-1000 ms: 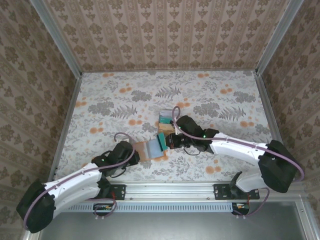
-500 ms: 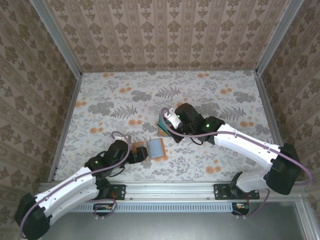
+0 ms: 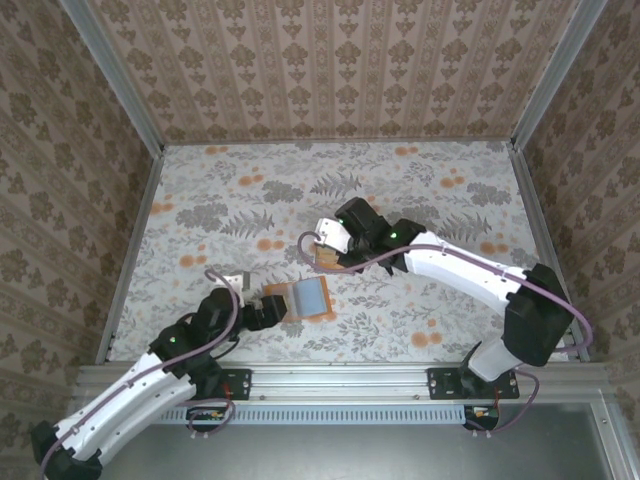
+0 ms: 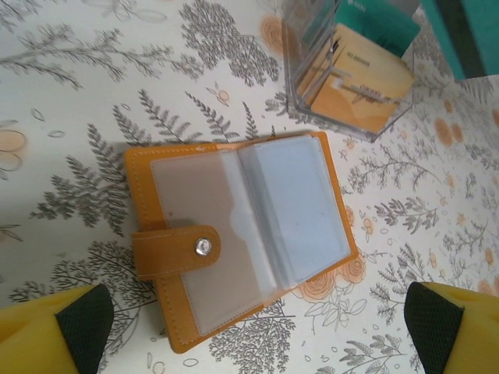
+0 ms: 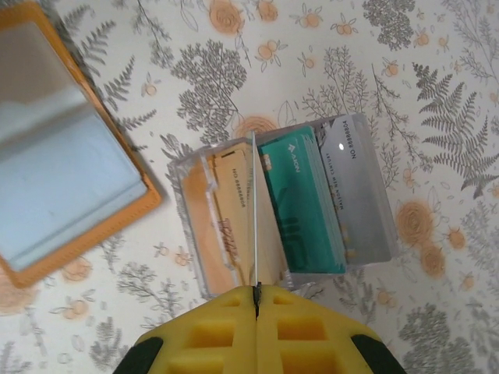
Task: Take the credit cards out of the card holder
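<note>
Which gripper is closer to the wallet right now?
Left. The left gripper sits open right beside the wallet; the right gripper is farther back over the clear box, pinching a card.

Clear case (compartmented) on floral table

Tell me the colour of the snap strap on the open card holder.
Orange. The snap strap of the orange bifold card holder shows best in the left wrist view.
</note>
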Action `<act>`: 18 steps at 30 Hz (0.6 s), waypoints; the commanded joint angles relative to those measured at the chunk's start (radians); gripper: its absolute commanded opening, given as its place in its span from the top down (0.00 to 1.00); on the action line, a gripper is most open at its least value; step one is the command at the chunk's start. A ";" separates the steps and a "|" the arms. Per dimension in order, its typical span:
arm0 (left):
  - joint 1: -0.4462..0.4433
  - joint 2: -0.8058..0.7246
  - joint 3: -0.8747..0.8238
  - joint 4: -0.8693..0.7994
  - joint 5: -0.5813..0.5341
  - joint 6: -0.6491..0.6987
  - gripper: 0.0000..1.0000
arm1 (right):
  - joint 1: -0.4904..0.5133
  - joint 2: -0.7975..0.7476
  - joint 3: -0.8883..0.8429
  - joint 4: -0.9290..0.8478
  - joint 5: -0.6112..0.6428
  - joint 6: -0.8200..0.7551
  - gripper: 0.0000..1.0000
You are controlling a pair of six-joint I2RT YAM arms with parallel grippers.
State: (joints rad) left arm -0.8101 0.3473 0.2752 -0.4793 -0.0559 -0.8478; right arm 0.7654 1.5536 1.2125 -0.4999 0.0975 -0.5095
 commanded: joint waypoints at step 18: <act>0.009 -0.162 0.049 -0.107 -0.077 0.064 0.00 | -0.087 0.165 0.104 -0.030 -0.074 -0.162 1.00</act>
State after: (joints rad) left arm -0.8089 0.1822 0.2920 -0.5629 -0.1181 -0.8093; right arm 0.6861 1.6886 1.2915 -0.5049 0.0544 -0.6453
